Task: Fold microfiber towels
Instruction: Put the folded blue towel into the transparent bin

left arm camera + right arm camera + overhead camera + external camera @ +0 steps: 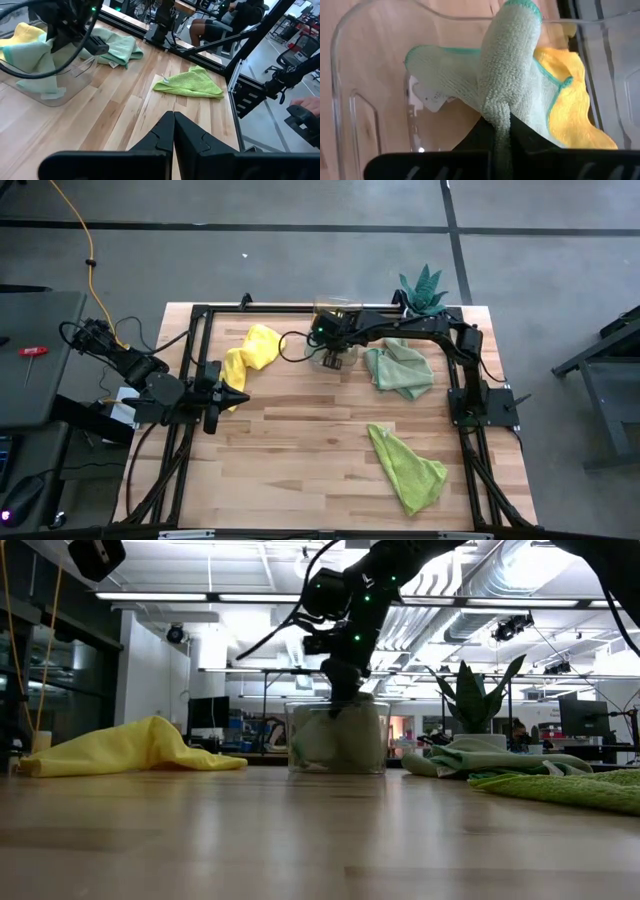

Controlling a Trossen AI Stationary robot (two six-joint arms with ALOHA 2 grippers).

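Wooden planks made up the bench (pixel 300 430), with a black frame around its edges. Largest of the cloths on it, a lime green towel (pixel 408 468) lay crumpled near the front right corner, and a pale mint green towel (pixel 399 367) sat bunched toward the back right, beside the right arm's base. A yellow towel (pixel 250 354) stretched in a loose heap at the back left, just beside the left hand (pixel 238 396), which was held high over the bench with its fingers pressed together on nothing. At the back centre stood a clear plastic bin (pixel 337 736) holding a mint cloth (pixel 470 95) and a yellow cloth (pixel 570 110) side by side. The right hand (pixel 502 125) reached down into that bin, its fingers clamped on a ridge of the mint cloth, which stood pulled up between them. Behind the bin, at the back right corner, a spiky green potted plant (pixel 424 288) stood upright.
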